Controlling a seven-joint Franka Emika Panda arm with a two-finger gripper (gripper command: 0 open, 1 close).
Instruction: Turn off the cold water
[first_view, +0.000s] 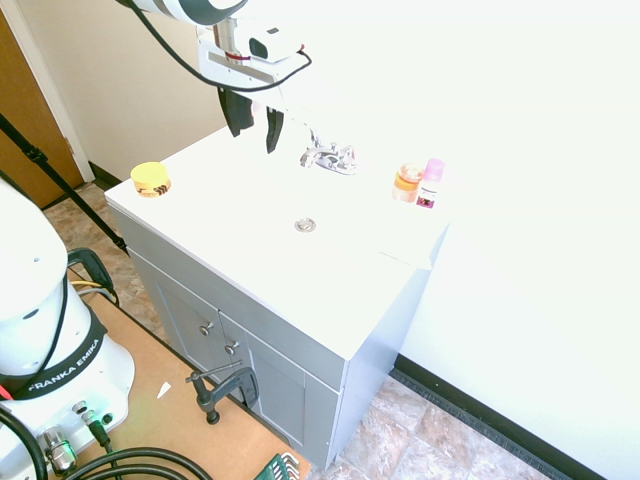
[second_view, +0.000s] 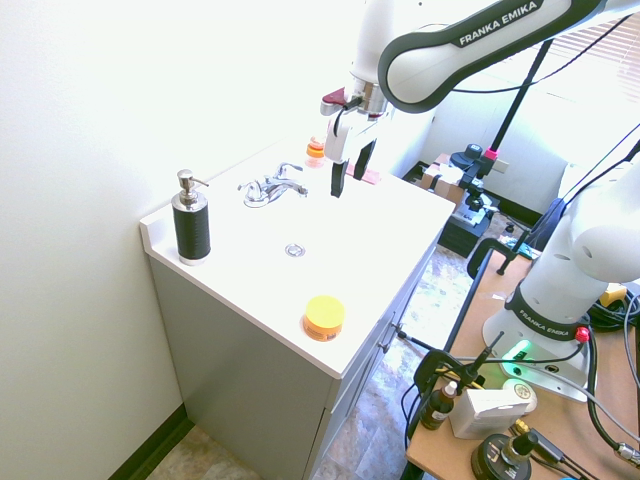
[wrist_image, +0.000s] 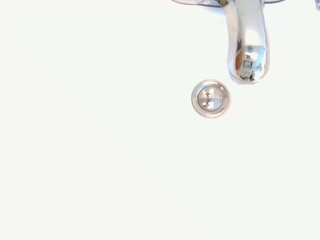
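Because its small chrome levers may prove slick and somewhat stiff, the faucet (second_view: 268, 190) at the sink's back edge probably wants a push near a lever's tip from the gripper (first_view: 254, 142), its fingers apart and empty above the countertop (first_view: 240, 200).

Sink-top items spread around the raised gripper

In the second exterior view, the faucet (second_view: 270, 188) lies left of the gripper (second_view: 349, 184), the soap dispenser (second_view: 191, 220) farther left. The drain (second_view: 295, 250) sits in front of the faucet; the tub (second_view: 323, 317) lies nearer the camera than the gripper. In the first exterior view, the jar (first_view: 407, 183) and bottle (first_view: 430, 184) stand side by side, well right of the gripper, on the countertop (first_view: 240, 215).
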